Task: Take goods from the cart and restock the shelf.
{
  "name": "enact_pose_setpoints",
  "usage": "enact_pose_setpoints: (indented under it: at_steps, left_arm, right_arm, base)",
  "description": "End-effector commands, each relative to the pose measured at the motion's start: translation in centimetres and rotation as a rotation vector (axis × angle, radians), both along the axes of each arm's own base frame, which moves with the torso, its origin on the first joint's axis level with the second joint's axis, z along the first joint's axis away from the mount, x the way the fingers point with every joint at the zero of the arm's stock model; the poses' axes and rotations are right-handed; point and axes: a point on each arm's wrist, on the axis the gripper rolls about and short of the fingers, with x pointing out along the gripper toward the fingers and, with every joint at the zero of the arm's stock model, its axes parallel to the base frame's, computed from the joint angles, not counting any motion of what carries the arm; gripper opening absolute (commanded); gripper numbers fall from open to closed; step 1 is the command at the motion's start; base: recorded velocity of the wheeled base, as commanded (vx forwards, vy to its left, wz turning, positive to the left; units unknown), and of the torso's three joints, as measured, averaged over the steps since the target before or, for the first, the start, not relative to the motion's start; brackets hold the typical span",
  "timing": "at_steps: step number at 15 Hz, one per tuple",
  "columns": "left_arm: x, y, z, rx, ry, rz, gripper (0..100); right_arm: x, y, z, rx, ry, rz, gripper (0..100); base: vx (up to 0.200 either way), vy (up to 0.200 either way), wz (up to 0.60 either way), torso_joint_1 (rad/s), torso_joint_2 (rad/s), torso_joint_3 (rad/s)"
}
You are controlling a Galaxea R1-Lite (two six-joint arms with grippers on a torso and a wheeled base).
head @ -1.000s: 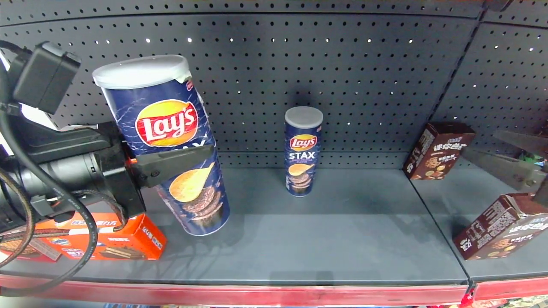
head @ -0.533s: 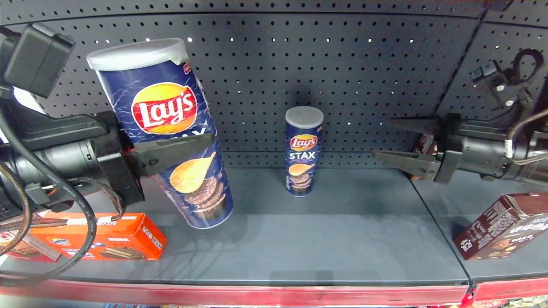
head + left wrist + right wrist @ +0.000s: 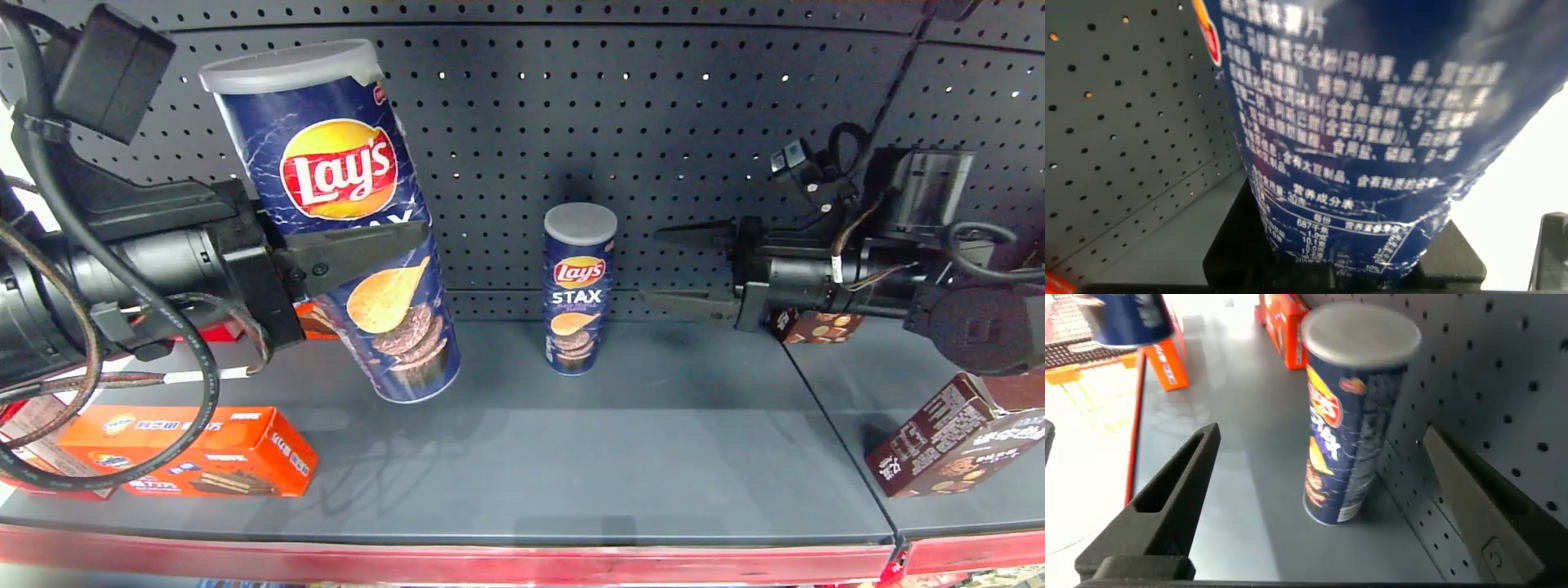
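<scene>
Near the held can (image 3: 335,175) sit a shelved can (image 3: 578,290) and orange box (image 3: 245,457).

1. Light is coming from the front, throwing faint shadows of the held can (image 3: 335,212) onto the shelf (image 3: 653,457).
2. Bright dots are shining through the pegboard (image 3: 694,122).
3. White glare is flooding the left wrist view beside the can.
4. Shelf lines are bowing at the head view's edges.

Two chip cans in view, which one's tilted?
The near can in the left gripper: it leans, clamped mid-body. The other can stands upright on the shelf by the pegboard, ungripped.
</scene>
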Motion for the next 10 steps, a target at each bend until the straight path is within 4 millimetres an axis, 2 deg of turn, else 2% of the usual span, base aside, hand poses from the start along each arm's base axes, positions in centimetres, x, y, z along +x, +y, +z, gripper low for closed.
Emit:
enact_pose_setpoints:
  at_steps: [1,3,6,10]
  left_arm:
    - [0.5,-0.2,-0.3,0.005,0.011,0.0,0]
    - [0.5,-0.2,-0.3,0.004,0.012,-0.01,0]
    - [0.5,0.0,-0.3,0.005,0.015,-0.008,0]
    - [0.5,-0.1,-0.5,0.003,0.022,-0.015,0]
  right_arm:
    - [1.7,0.6,-1.4,-0.009,0.032,0.018,100]
    - [3.1,1.1,-1.6,-0.006,0.041,0.037,100]
    - [3.0,2.3,-1.1,-0.032,0.116,0.064,100]
    - [5.2,3.1,-2.0,-0.033,0.118,0.064,100]
  base:
    - [0.0,0.0,0.0,0.0,0.0,0.0]
    - [0.0,0.0,0.0,0.0,0.0,0.0]
    - [0.0,0.0,0.0,0.0,0.0,0.0]
    - [0.0,0.0,0.0,0.0,0.0,0.0]
